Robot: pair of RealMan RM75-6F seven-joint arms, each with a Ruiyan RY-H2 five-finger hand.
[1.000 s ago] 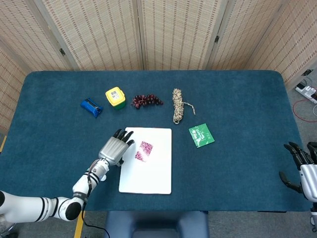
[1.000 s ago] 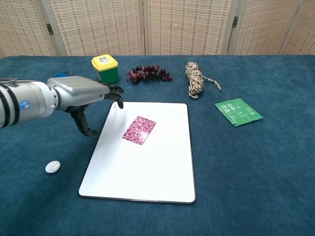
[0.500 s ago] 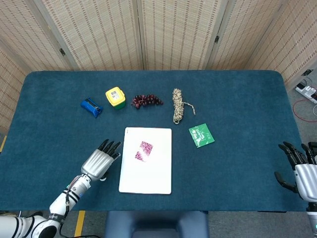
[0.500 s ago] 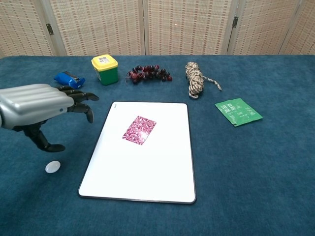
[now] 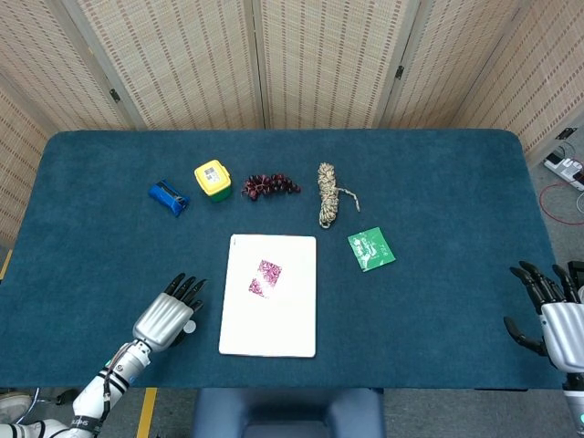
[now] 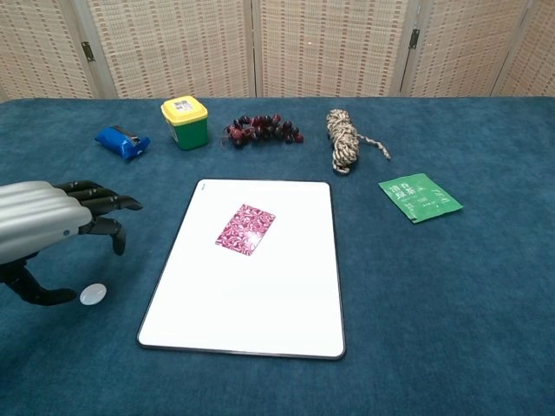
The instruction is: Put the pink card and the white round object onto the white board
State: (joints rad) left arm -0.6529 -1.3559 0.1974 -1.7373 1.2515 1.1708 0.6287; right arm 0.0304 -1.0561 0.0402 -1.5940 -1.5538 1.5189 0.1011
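The pink card (image 5: 265, 276) (image 6: 245, 229) lies on the upper middle of the white board (image 5: 270, 319) (image 6: 260, 303). The white round object (image 6: 93, 295) sits on the blue cloth to the left of the board; in the head view it shows beside my left hand. My left hand (image 5: 169, 316) (image 6: 48, 227) hovers over that spot, left of the board, fingers spread and holding nothing. My right hand (image 5: 552, 314) stays at the table's right edge, open and empty.
Along the back sit a blue packet (image 5: 169, 197) (image 6: 121, 141), a yellow-lidded green tub (image 5: 213, 179) (image 6: 185, 121), a bunch of dark grapes (image 5: 269, 185) (image 6: 263, 129) and a coil of rope (image 5: 328, 193) (image 6: 345, 139). A green sachet (image 5: 371, 249) (image 6: 419, 197) lies right of the board.
My left hand has drawn back from the board's top left corner, moving left and toward the near edge, above the white round object. The right hand barely shifted.
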